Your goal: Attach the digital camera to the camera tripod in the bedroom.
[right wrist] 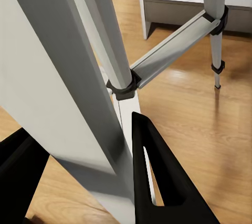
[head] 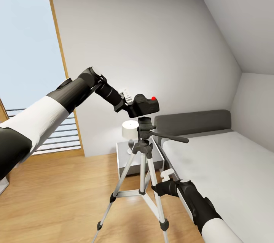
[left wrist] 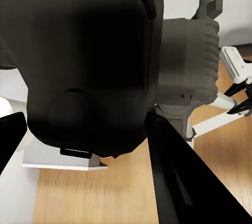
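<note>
My left gripper (head: 130,107) is shut on the digital camera (head: 144,105), a black box with a red button on top. I hold it just above the black head of the camera tripod (head: 145,127), and I cannot tell whether they touch. In the left wrist view the digital camera (left wrist: 84,61) looms dark between the fingers (left wrist: 181,182), with the tripod head (left wrist: 189,50) beyond it. My right gripper (head: 160,189) is low down, closed around a silver tripod leg (right wrist: 73,92). Its black fingers (right wrist: 157,182) press both sides of that leg.
A grey-framed white bed (head: 217,159) runs along the right, close behind the tripod. A grey nightstand (head: 125,157) with a small white lamp (head: 130,129) stands against the wall. A tall wood-framed window (head: 26,53) is at the left. Light wood floor (head: 64,197) lies open at the left.
</note>
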You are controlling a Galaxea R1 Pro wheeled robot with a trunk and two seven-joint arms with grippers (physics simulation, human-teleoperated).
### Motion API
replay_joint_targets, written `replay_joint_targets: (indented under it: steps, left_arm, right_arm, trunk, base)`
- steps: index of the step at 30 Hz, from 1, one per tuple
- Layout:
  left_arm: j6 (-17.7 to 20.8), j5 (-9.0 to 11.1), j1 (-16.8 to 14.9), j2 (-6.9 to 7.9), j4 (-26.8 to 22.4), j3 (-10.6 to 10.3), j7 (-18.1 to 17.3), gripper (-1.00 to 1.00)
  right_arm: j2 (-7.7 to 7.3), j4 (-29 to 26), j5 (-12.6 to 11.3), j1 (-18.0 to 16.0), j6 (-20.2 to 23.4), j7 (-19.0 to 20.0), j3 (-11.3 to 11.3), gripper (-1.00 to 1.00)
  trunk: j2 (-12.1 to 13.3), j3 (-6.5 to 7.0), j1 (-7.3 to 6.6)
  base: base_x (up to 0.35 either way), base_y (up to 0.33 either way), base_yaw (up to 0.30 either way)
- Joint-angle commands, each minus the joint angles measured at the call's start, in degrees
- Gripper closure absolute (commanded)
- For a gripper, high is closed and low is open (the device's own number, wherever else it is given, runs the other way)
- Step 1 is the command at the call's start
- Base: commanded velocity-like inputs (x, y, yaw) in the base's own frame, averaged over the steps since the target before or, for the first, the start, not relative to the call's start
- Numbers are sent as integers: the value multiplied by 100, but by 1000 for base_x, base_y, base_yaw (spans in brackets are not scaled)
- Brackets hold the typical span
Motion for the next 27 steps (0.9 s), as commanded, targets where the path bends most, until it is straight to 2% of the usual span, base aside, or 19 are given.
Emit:
replay_joint_targets:
  steps: [1, 18, 19, 27]
  left_arm:
    - [33, -28, -4, 1, -14, -7, -24, 100]
    - [101, -43, -4, -38, -7, -26, -33, 100]
    - [111, -44, -4, -39, -5, -25, -33, -100]
    - [136, -33, -5, -41, -1, -26, -33, -100]
  right_arm:
    - [-2, 335, 42, 2, -77, 26, 11, 100]
    - [-2, 335, 42, 2, -77, 26, 11, 100]
    - [-2, 335, 42, 2, -77, 26, 11, 100]
    - [-2, 335, 42, 2, -77, 26, 11, 100]
  trunk:
    - [-1, -5, 4]
    - [-1, -5, 4]
    - [-1, -5, 4]
    - [-1, -5, 4]
  base:
    - [0, 0, 0]
    - [0, 0, 0]
    - [0, 0, 0]
    - [0, 0, 0]
